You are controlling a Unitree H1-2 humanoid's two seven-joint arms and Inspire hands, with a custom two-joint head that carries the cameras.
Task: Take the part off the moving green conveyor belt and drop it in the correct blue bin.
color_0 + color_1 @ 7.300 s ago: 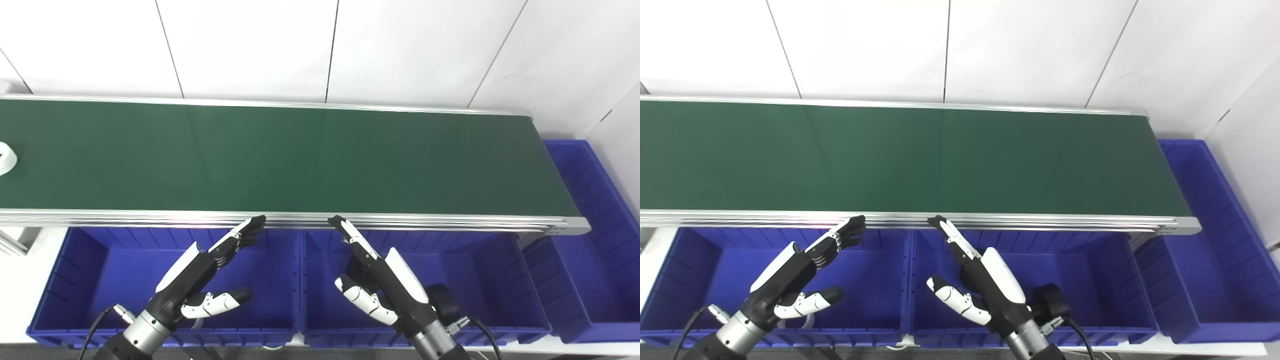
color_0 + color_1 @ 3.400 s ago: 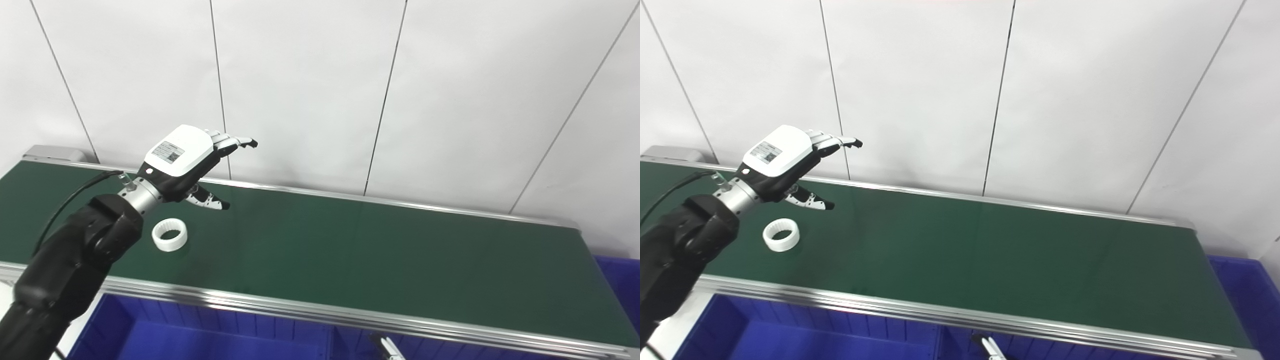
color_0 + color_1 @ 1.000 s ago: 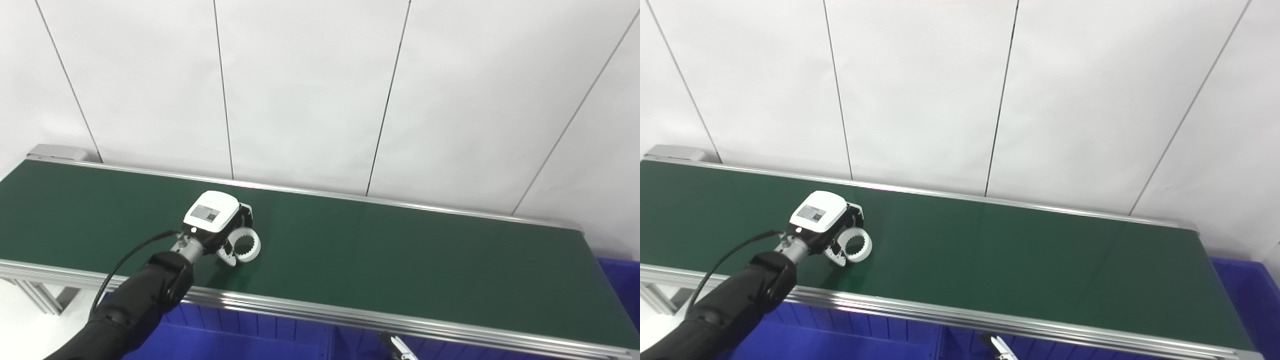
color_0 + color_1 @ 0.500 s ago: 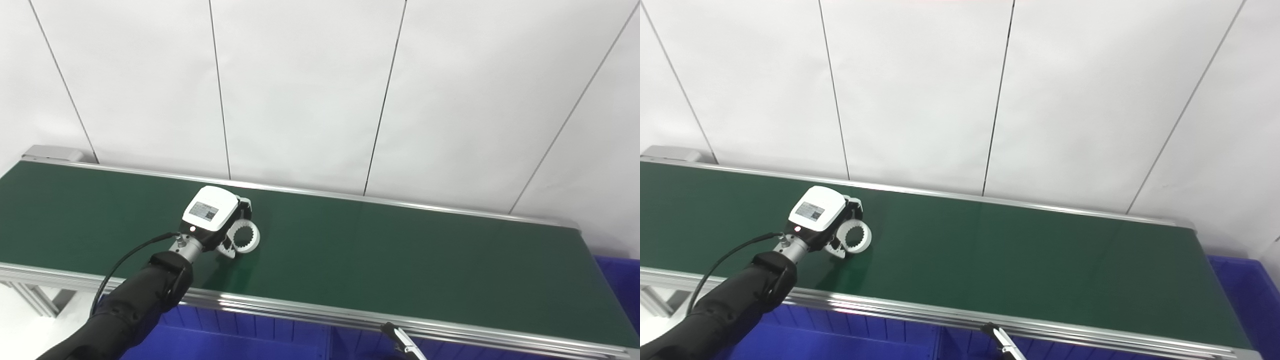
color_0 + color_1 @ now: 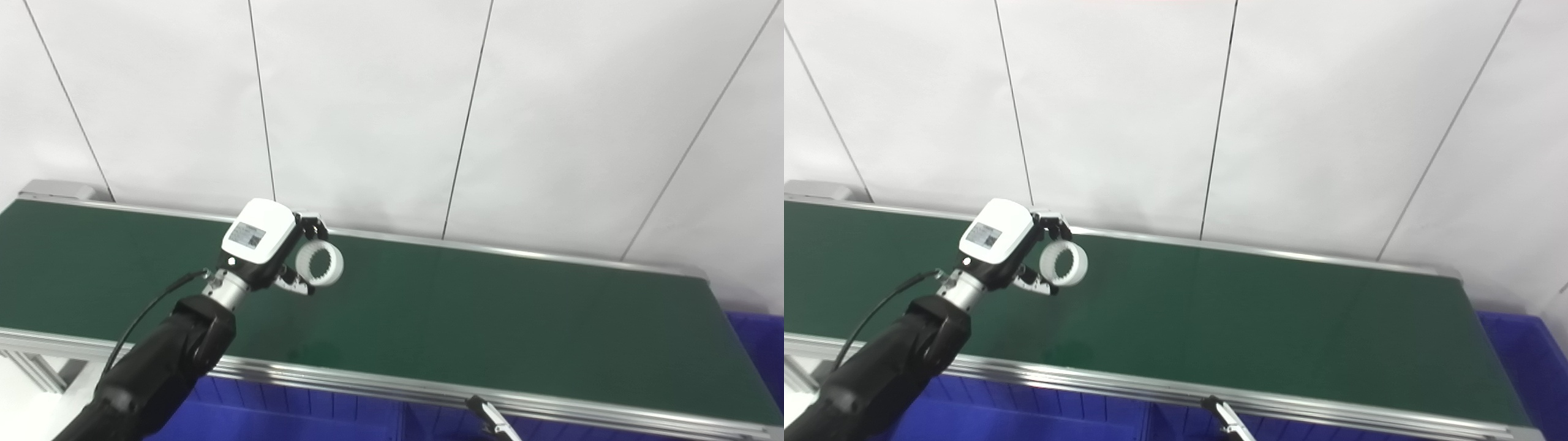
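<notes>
A white toothed ring [image 5: 320, 262] hangs above the green conveyor belt [image 5: 490, 312], turned on edge so its hole faces me. My left hand [image 5: 264, 245] is shut on it, fingers over the top and thumb underneath, left of the belt's middle. The same ring [image 5: 1063, 263] and left hand [image 5: 1004, 242] show in the right eye view. Of my right hand only a white fingertip [image 5: 490, 419] pokes up at the bottom edge, below the belt's near rail; whether it is open or shut is hidden.
Blue bins [image 5: 294, 410] lie under the belt's near rail [image 5: 392, 386], and another blue bin [image 5: 756, 343] sits past the belt's right end. White wall panels stand right behind the belt. A grey motor housing [image 5: 55, 188] caps its far left end.
My left hand has lifted the ring off the belt; half a second ago it already stood on edge on the belt in my grasp. The camera shifted slightly.
</notes>
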